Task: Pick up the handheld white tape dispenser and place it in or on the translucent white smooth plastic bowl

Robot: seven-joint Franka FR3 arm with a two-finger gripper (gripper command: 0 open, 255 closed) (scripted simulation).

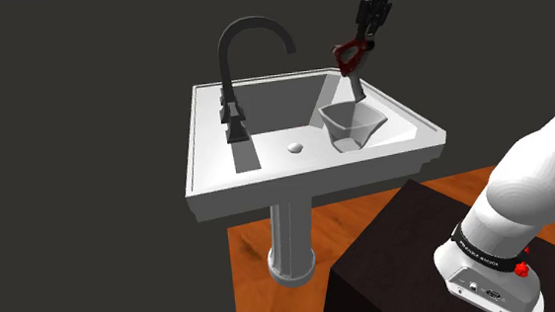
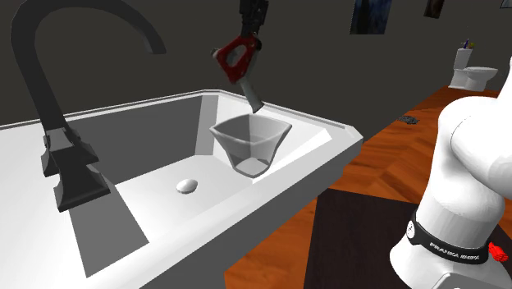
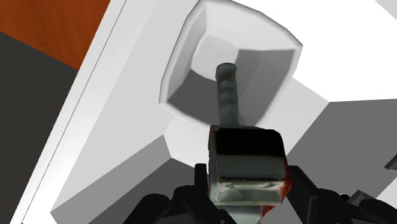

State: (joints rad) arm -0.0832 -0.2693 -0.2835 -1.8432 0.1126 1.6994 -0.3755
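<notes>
Up front in the shoulder view, the white arm (image 1: 534,184) rises from its dark stand (image 1: 391,262), set on an orange wood floor (image 1: 258,270). Just past the stand is a white pedestal sink (image 1: 218,178) with a pale drain (image 1: 295,147) in the middle of its basin. A translucent grey-white bowl (image 1: 353,128) stands upright inside the basin, at the corner toward the shoulder view's right and well apart from the dark curved faucet (image 1: 233,79). Directly above the bowl, the black gripper (image 1: 362,38) pinches a red-and-grey tape dispenser (image 1: 351,61) by its red end. The dispenser hangs tilted, its grey end pointing down at the bowl's mouth, the tip just above the rim. In the wrist view the fingers (image 3: 191,200) clasp the dispenser on both sides, its grey stem lined up over the bowl's open hollow. Farthest off in the second exterior view, a white toilet (image 2: 472,72) stands against the dark wall
</notes>
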